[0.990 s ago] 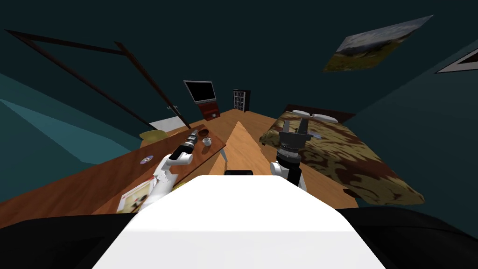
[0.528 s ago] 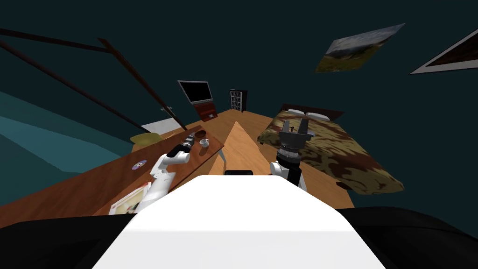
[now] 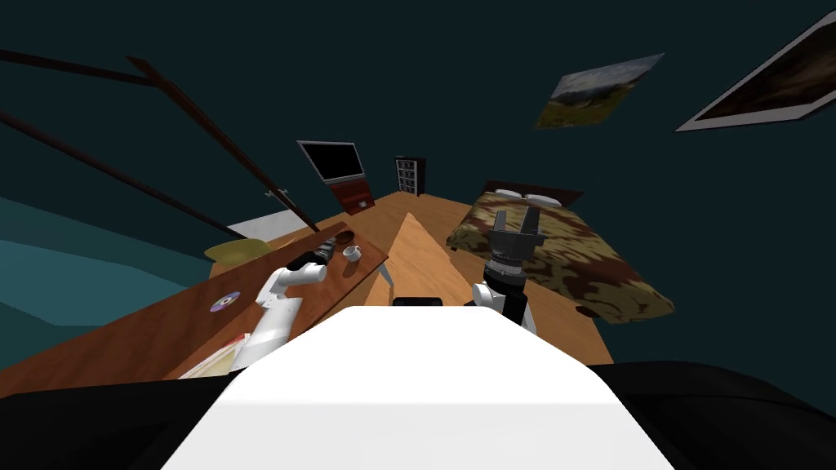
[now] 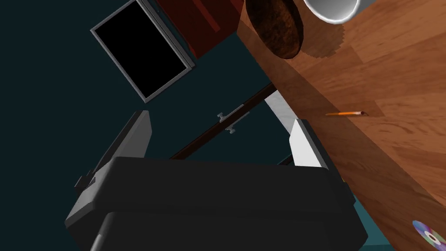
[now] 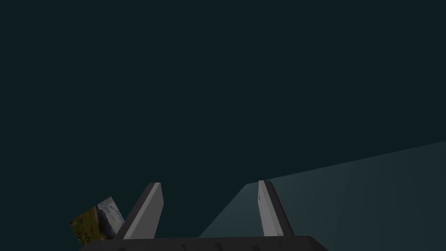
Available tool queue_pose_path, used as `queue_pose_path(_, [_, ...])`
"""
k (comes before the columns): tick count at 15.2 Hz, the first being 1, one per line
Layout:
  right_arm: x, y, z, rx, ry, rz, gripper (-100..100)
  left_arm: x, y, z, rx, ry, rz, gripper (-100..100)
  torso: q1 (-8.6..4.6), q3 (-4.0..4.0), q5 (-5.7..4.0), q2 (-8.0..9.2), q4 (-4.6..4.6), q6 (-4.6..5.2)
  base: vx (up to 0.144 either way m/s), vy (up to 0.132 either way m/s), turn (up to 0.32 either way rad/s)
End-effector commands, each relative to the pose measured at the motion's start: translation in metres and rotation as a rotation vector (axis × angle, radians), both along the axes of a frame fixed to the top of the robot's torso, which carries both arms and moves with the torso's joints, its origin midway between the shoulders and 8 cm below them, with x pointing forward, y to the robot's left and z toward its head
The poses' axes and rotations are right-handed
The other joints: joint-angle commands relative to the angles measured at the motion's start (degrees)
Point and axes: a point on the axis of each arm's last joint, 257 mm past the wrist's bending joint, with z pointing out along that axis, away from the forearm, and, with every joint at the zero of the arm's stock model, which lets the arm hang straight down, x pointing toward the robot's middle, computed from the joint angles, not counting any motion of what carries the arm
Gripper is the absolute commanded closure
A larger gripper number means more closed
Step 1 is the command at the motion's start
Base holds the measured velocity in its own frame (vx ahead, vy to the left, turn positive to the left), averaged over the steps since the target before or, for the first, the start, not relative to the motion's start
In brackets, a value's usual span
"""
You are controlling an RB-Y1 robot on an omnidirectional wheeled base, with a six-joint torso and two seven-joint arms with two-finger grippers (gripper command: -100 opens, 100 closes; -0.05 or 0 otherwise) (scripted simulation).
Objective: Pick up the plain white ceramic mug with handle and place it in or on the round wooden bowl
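Standing wide apart, the two fingers of the left pincer [image 4: 220, 139] hold nothing; dark wall shows between them. The long edge of the wooden surface [image 4: 392, 78] runs just past one finger [image 4: 305, 144], so the pincer hangs close beside that edge.

An orange pencil [image 4: 346, 113] lies on the surface a little ahead of that finger, near the edge. Beyond it comes a bare stretch of wood, then the white mug [image 4: 335, 8]. The mug stands upright on the surface, off to one side of the line between the fingers. The round brown bowl [image 4: 274, 26] sits just beside the mug, nearer the long edge. A disc [image 4: 429, 235] lies back beside the pincer's dark body.

From the head view, the left pincer [image 3: 326, 248] is low over the surface [image 3: 163, 326], with the mug [image 3: 351, 253] just beside its tip. The bowl [image 3: 344, 237] is just beyond. Both stand near the surface's far end, where the top stops and bare floor [image 3: 424, 245] opens. The disc [image 3: 225, 302] lies well back along the surface, with open wood around it.

Past the far end are a black screen [image 3: 331, 161] and a red cabinet [image 3: 353, 196] against the wall. A bed [image 3: 563, 261] lies across the floor. The right pincer [image 3: 514, 220] is raised in front of the bed, well apart from the surface, its fingers spread and empty.
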Motion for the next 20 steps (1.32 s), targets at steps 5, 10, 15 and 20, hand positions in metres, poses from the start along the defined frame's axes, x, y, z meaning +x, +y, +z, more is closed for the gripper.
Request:
queue_pose_path(5, [0.000, 0.000, 0.000, 0.000, 0.000, 0.000, 0, -0.024, 0.035, -0.035, -0.029, 0.152, 0.084, -100, 0.04, -0.03, 0.00, -0.06, -0.01, -0.01, 0.029, 0.015, -0.103])
queue_pose_path(10, [0.000, 0.000, 0.000, 0.000, 0.000, 0.000, 0, -0.046, 0.063, -0.057, -0.062, 0.260, 0.150, -100, 0.02, -0.02, 0.01, -0.02, -0.01, -0.03, 0.025, 0.014, -0.093])
queue_pose_path(15, [0.000, 0.000, 0.000, 0.000, 0.000, 0.000, 0, -0.067, 0.073, -0.078, -0.102, 0.354, 0.193, -100, 0.03, -0.02, 0.01, -0.04, -0.01, -0.01, 0.033, 0.021, -0.087])
queue_pose_path(20, [0.000, 0.000, 0.000, 0.000, 0.000, 0.000, 0, -0.086, 0.080, -0.094, -0.141, 0.434, 0.226, -100, 0.06, -0.04, 0.01, -0.08, -0.02, -0.01, 0.033, 0.025, -0.058])
